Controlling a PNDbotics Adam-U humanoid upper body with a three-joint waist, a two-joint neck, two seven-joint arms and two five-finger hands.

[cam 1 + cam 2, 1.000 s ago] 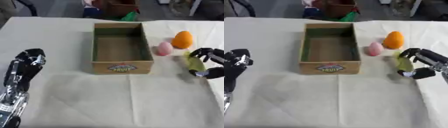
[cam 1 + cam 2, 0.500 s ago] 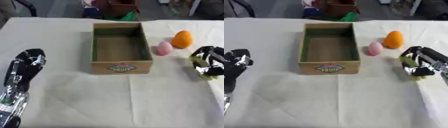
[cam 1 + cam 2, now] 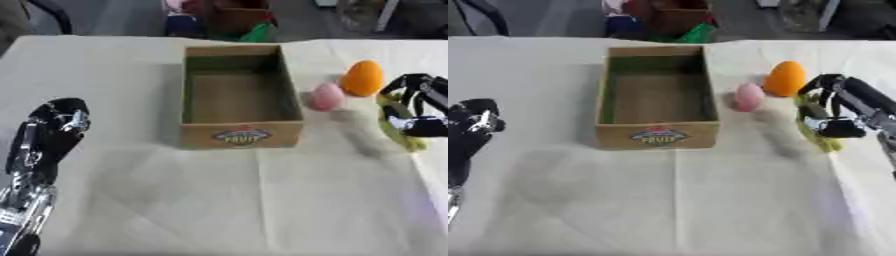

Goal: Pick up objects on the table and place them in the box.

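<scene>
An open cardboard box (image 3: 240, 135) with a fruit label stands in the middle of the table, empty inside. To its right lie a pink egg-shaped object (image 3: 325, 96) and an orange one (image 3: 362, 78). Further right, a yellow-green object (image 3: 819, 138) is held in my right hand (image 3: 839, 112), whose fingers and thumb curl round it just above the cloth. My left hand (image 3: 54, 131) rests at the left edge, away from everything, fingers curled with nothing in them.
A white cloth (image 3: 245, 200) covers the table. Beyond the far edge sit a brown box and some coloured clutter (image 3: 229, 19). The box walls stand between my two hands.
My right hand has closed round the yellow-green object and shifted slightly. The left hand has stayed put.
</scene>
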